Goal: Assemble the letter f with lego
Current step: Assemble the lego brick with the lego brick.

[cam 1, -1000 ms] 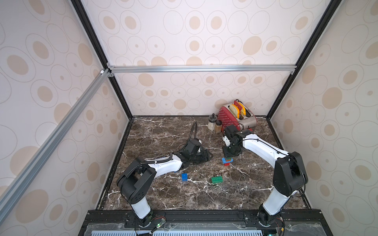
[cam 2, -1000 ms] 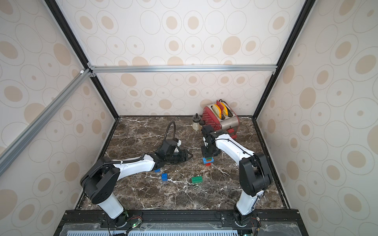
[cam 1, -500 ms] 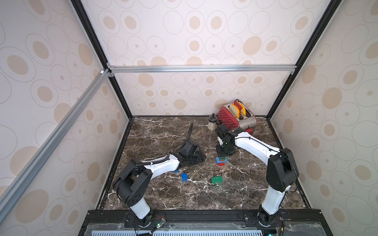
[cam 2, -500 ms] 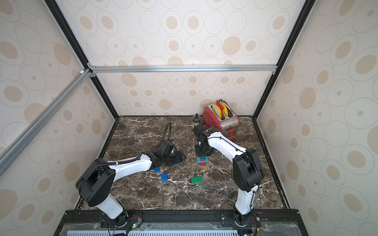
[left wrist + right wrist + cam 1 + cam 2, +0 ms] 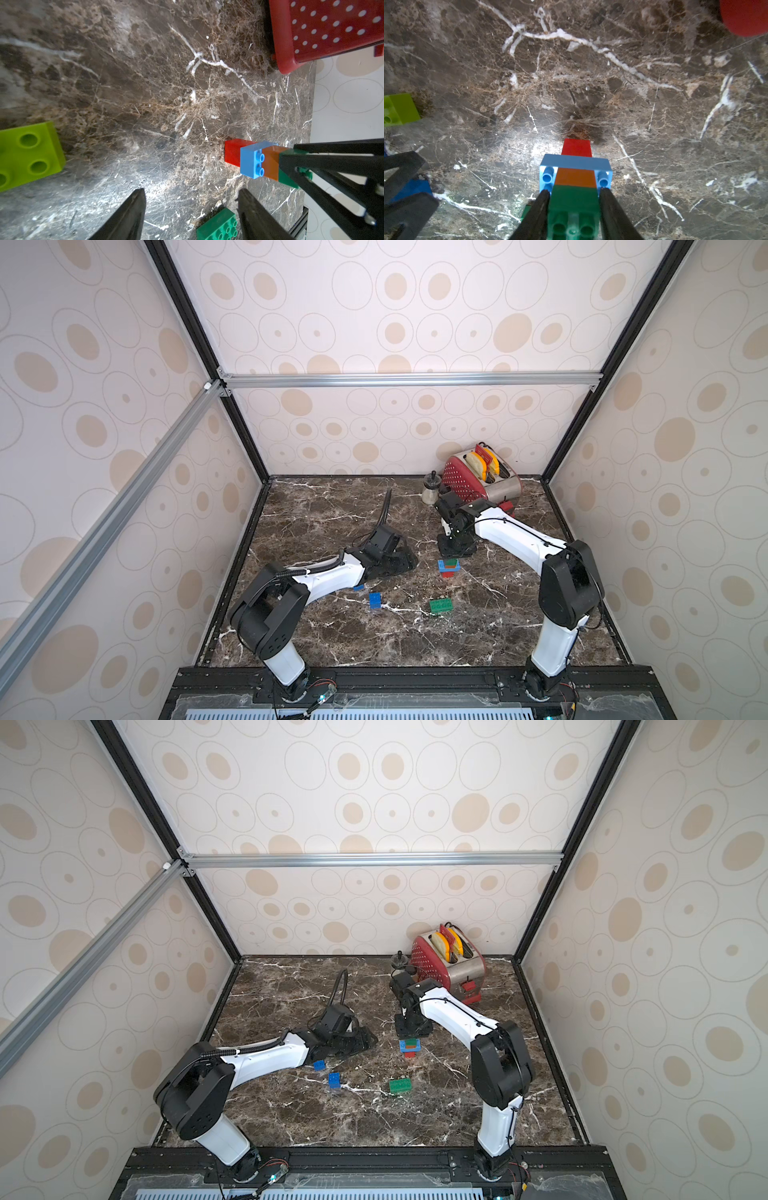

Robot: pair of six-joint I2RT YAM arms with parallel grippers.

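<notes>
Lego stack (image 5: 449,567) shifted leftward, lime brick (image 5: 29,153) wrist-view only

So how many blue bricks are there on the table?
3. A light blue brick sits in the stack; a darker blue brick lies loose nearer the front; a small blue brick peeks out beside the left arm. More may hide under that arm.

- The tabletop (image 5: 332,510) is dark brown stone with white veins, smooth and shiny.
- The lego bricks (image 5: 575,176) are smooth, shiny plastic.
- The right gripper (image 5: 574,194) is dull black plastic.
- The toaster (image 5: 500,489) has shiny silver metal and a glossy red side.
- The frame bar (image 5: 407,379) is grey metal.
</notes>
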